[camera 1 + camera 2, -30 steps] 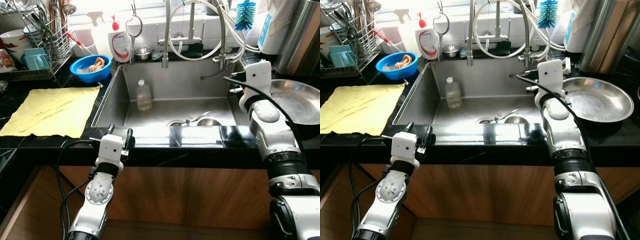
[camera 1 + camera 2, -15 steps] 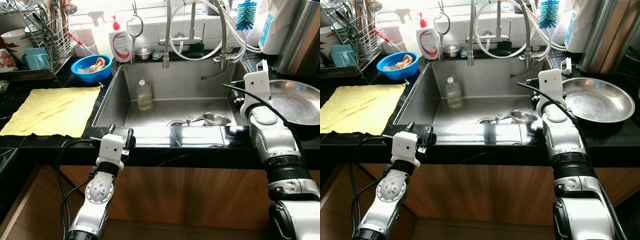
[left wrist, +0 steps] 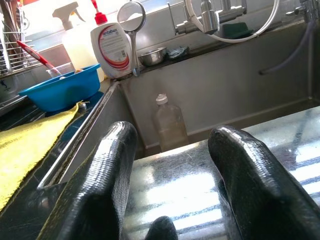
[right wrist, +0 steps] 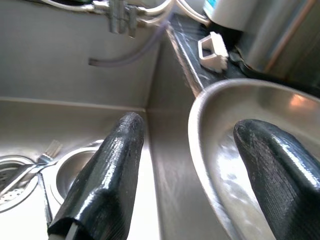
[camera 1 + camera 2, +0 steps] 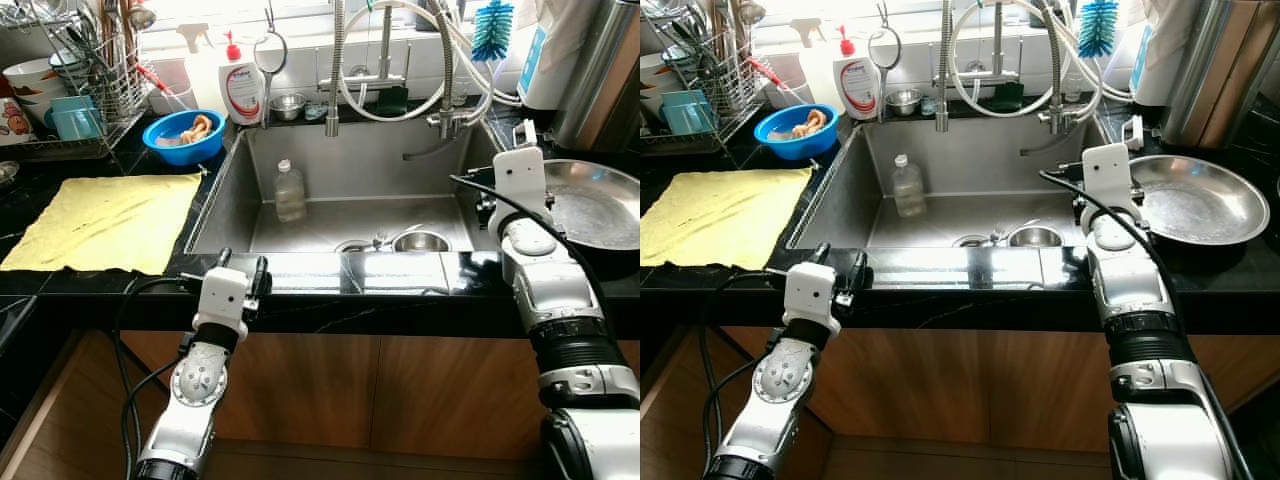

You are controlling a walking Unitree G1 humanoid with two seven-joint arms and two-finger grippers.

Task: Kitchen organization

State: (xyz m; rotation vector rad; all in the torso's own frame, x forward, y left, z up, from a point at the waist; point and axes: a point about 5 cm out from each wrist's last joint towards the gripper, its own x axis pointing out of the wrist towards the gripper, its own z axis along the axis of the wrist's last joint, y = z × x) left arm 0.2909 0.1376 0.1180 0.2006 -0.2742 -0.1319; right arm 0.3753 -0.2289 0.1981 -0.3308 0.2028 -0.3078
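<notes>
My right gripper [image 4: 187, 127] is open at the sink's right edge. One of its fingers [image 4: 107, 175] is over the basin, and the other straddles the rim of the large steel pan [image 5: 600, 205] on the right counter. A small steel bowl [image 5: 420, 241] and a fork [image 5: 385, 238] lie by the drain. A clear plastic bottle [image 5: 289, 192] stands in the sink [image 5: 230, 200]. My left gripper [image 5: 241, 265] is open and holds nothing. It sits low at the sink's front ledge, pointing toward the bottle [image 3: 170, 122].
A yellow cloth [image 5: 105, 220] is spread on the black counter at left. Behind it stand a blue bowl [image 5: 182, 135], a dish rack [image 5: 90, 80] and a soap bottle [image 5: 242, 88]. Faucet hoses [image 5: 400, 70] hang over the basin. A tall steel container [image 5: 600, 60] stands at back right.
My right arm has drawn back a little toward the front and right, beside the pan. The small bowl in the sink has shifted slightly. The left arm has stayed still.
</notes>
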